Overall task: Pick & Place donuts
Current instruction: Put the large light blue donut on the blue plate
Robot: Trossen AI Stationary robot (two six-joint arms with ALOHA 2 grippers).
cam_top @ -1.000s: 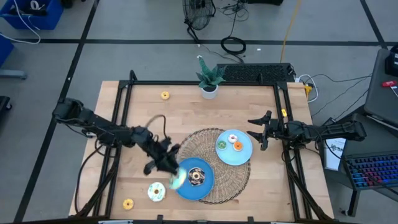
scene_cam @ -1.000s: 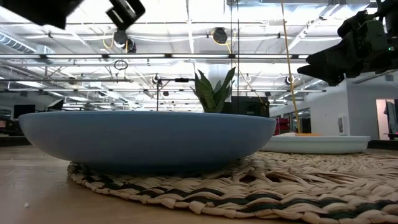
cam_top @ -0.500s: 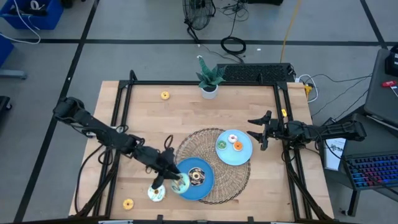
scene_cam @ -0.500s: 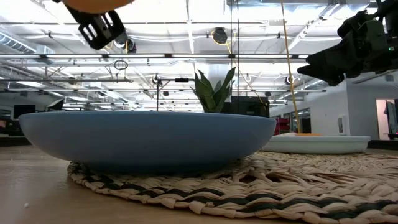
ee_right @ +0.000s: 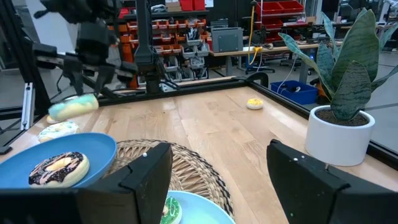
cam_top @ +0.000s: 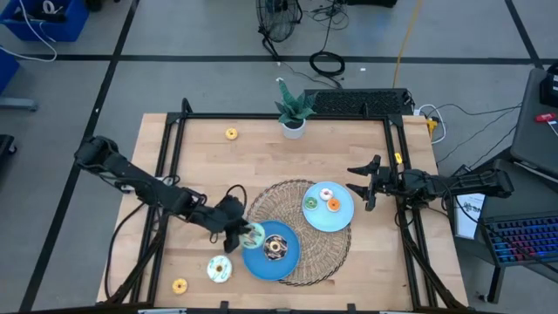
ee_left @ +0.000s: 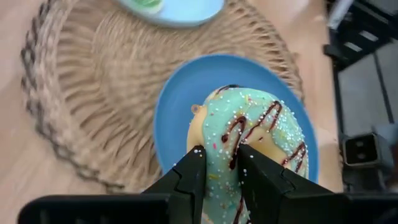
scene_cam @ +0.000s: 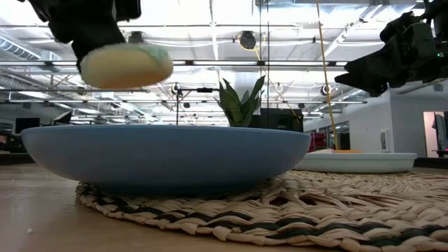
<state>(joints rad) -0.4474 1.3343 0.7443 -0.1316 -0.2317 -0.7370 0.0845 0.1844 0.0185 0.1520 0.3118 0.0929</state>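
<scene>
My left gripper [cam_top: 241, 234] is shut on a teal-iced donut [cam_top: 254, 234] with a chocolate drizzle [ee_left: 252, 134]. It hangs over the left rim of the near blue plate [cam_top: 288, 262]. A chocolate donut [cam_top: 275, 248] lies on that plate. The far blue plate [cam_top: 342, 218] carries three donuts. A cream donut [cam_top: 219, 269] and a yellow one [cam_top: 180, 285] lie on the table near the front edge. Another yellow donut [cam_top: 231, 133] lies at the back. My right gripper [cam_top: 362, 187] waits open at the table's right side. My left gripper pinches the teal donut's near rim [ee_left: 222, 163] between its two fingers [ee_left: 194, 174], which come slanting down from the table's left. The rest of the ring sticks out past the fingertips. The donut [scene_cam: 126, 64] hangs clear above the plate, cream underside down.
Both plates sit on a round woven mat [cam_top: 261, 205]. A potted plant [cam_top: 293, 112] stands at the far edge. A black frame [cam_top: 170, 157] runs along the table's sides. Bare wood lies to the left and at the back.
My left gripper has tipped up from pointing steeply down to a slant and turned at the wrist, staying shut on the teal donut. The donut has stayed over the plate's left rim and sunk into the low view.
</scene>
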